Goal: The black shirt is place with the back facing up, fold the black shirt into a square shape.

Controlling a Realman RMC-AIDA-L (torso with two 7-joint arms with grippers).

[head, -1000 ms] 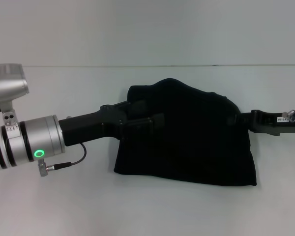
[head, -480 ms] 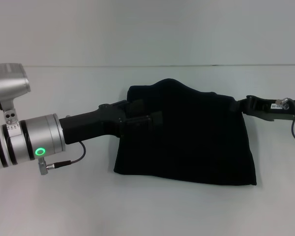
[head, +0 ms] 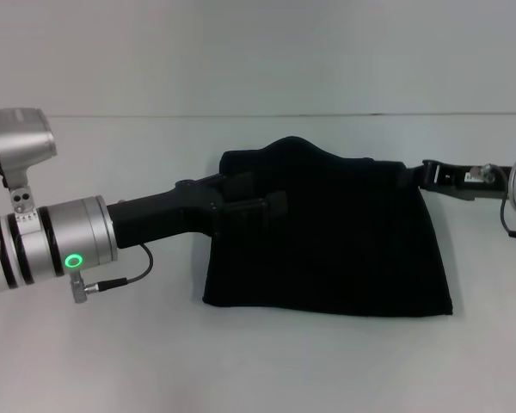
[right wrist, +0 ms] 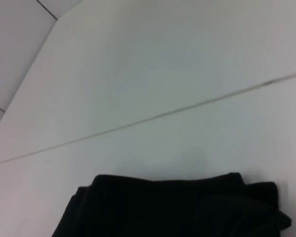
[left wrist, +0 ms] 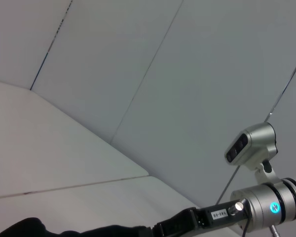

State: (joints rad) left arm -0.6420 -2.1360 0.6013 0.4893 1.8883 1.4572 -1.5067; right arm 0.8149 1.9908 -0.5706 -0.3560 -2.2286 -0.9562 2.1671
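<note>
- At centre frame in the head view, your black shirt (head: 327, 232) lies folded on the white table (head: 112, 361).
- Left gripper (head: 271, 209) rests on its left edge; it is wide open.
- Right gripper (head: 417, 175) has risen toward upper right, at the shirt's corner; grip unclear. Fold judged nearly square.

My left gripper (head: 262, 211) is black against the black shirt (head: 327, 249), but its fingers stand wide open. At three o'clock my right gripper (head: 415, 176) meets the shirt's upper corner, its tips lost in the fabric. Both wrist views crop the shirt at their lower edge. I can find lettering on my right gripper's small white label.
</note>
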